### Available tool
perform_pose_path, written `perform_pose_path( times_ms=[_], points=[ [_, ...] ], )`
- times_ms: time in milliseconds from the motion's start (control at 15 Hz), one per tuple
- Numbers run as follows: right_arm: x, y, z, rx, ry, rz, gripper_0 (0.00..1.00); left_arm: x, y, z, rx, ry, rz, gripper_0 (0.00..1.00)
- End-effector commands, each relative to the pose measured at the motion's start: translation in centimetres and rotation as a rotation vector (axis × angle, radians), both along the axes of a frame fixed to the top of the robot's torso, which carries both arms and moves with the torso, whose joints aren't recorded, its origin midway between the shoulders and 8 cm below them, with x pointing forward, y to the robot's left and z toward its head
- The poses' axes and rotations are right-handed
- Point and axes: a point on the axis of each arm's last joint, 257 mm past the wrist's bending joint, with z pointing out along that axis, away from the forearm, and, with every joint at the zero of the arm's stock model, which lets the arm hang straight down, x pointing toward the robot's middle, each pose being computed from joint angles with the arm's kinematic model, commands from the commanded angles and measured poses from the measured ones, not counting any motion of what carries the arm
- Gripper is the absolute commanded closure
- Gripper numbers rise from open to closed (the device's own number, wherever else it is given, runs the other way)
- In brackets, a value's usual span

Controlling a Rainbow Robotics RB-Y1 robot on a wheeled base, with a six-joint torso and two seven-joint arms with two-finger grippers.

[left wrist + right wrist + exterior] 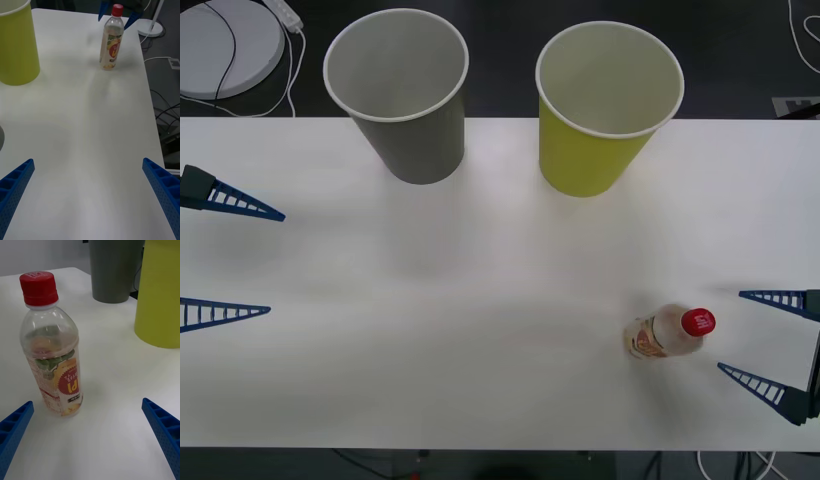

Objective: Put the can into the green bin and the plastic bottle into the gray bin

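Front view: plastic bottle (667, 333) upright on worktop (480, 300), near right gripper (757, 338); jaws wide open, empty. Left gripper (253, 262) likewise open, arms cropped. Right wrist view: gray bin (112, 270) and green bin (159, 292) rims cut off. Left wrist view: bottle well apart.

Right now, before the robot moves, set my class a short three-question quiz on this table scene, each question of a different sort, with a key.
1. True or false: the plastic bottle stands upright on the table.
2. Which gripper is nearer the bottle? A) left gripper B) right gripper
3. Fill in: seen from the front, the gray bin stands on the robot's ____ of the green bin.

Key
1. True; it stands cap up, held by no gripper.
2. B; the open right gripper has the bottle just ahead of its fingers, while the open left gripper hangs at the table's far side.
3. left
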Motion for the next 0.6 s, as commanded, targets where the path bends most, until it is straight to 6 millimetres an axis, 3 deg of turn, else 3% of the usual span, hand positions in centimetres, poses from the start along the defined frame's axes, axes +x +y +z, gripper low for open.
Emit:
perform_pose_path(
  times_ms=[67, 600],
  points=[
    [0.1, 2.3, -0.7, 0.028, 0.012, 0.035, 0.0, 0.0, 0.0, 0.0, 0.0, 0.0, 0.0, 0.0],
    [1.1, 5.7, -1.4, 0.028, -0.032, 0.092, 0.0, 0.0, 0.0, 0.0, 0.0, 0.0, 0.0, 0.0]
  ],
)
